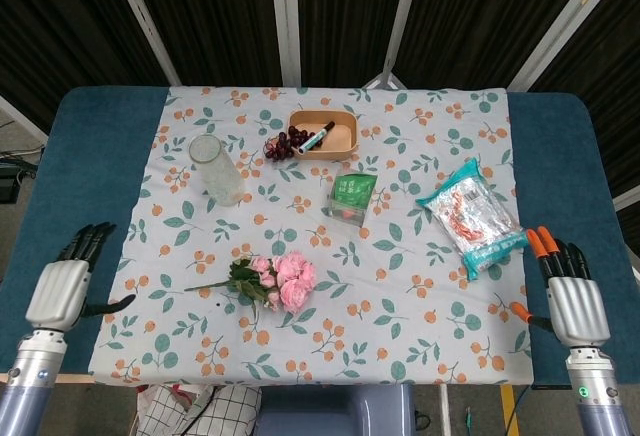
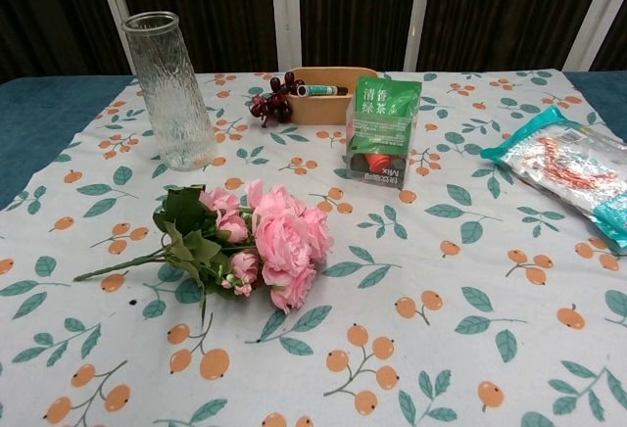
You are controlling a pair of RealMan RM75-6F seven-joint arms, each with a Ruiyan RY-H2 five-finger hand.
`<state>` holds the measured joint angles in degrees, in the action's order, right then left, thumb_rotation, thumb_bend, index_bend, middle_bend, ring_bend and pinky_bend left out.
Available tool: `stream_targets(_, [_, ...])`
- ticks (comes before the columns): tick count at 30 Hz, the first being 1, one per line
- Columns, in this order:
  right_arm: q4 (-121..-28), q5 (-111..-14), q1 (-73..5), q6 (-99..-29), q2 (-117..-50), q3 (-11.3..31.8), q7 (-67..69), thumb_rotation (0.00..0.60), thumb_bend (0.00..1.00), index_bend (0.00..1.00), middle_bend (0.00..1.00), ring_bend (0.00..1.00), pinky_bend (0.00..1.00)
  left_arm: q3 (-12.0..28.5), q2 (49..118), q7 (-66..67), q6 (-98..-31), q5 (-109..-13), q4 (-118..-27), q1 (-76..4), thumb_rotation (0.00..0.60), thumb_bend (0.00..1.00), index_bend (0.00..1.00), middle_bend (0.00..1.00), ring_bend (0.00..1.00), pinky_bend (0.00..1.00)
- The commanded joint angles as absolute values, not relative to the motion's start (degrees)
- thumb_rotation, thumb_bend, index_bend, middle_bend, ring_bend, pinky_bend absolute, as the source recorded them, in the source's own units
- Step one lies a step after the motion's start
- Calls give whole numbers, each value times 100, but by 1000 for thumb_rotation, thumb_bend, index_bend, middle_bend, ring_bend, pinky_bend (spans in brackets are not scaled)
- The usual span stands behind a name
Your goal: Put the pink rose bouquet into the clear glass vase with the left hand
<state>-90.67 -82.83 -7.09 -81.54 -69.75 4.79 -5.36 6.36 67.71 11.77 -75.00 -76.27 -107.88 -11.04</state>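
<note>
The pink rose bouquet [image 1: 272, 281] [image 2: 250, 241] lies flat on the patterned cloth, blooms to the right and green stem pointing left. Upright at the far left of the cloth stands the clear glass vase [image 1: 216, 168] [image 2: 172, 91], with nothing in it. My left hand [image 1: 68, 282] hovers over the blue table edge left of the bouquet, fingers spread, holding nothing. My right hand [image 1: 568, 289] is at the table's right front corner, fingers apart, also holding nothing. Neither hand appears in the chest view.
A tan tray [image 1: 324, 135] with a marker and dark grapes [image 1: 282, 145] beside it sits at the back. A green tea packet [image 1: 351, 197] [image 2: 382, 130] stands mid-table. A clear snack bag [image 1: 470, 216] [image 2: 571, 170] lies to the right.
</note>
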Motion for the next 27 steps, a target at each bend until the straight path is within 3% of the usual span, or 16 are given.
stream_targets(1, [-9075, -8285, -702, -8168, -6969, 476, -546, 600, 204, 0, 3, 34, 11, 921, 6852, 2232, -6980, -6766, -11404, -1673, 600, 81, 98, 37, 41, 185])
stream_targets(13, [-9065, -8211, -711, -8126, -6949, 502, -499, 600, 204, 0, 3, 34, 11, 1090, 7869, 4051, -6636, -4970, -11806, -2815, 600, 69, 97, 41, 41, 185])
stream_targets(22, [-9069, -8179, -700, -8124, -6909, 516, -415, 600, 204, 0, 3, 34, 10, 1070, 8602, 4491, -6693, -4406, -11582, -3368, 600, 65, 98, 45, 41, 185])
stream_targets(27, [-9031, -8165, -717, -8076, -6896, 521, -315, 600, 205, 0, 3, 34, 10, 1031, 9385, 4644, -6815, -4277, -11012, -3667, 600, 65, 99, 54, 45, 186])
